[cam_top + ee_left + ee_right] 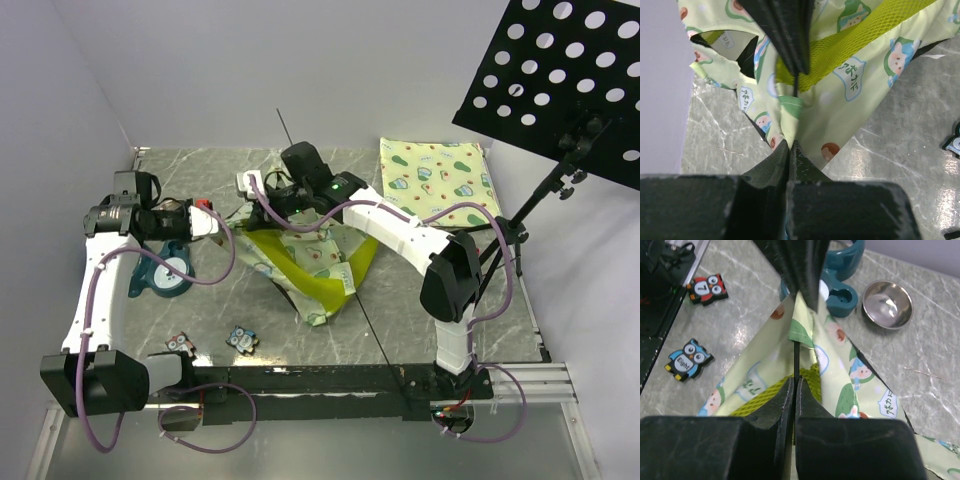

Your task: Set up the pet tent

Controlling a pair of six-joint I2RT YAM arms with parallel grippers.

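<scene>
The pet tent [320, 265] lies slack and collapsed in the centre of the top view, on the worktop [200, 170], and is not yet a dome. The left gripper [791, 145] has its jaws pressed flat together on a fold of the tent's printed cloth. The right gripper [795, 381] faces it, jaws closed around a thin black pole [796, 360] that runs up into the cloth edge. Both grippers meet at the tent's upper-left corner in the top view. The step in hand appears to be seating the pole at this corner. The next move likely calls for the left arm to keep the cloth taut while the right arm feeds the pole without kinking it.
</scene>
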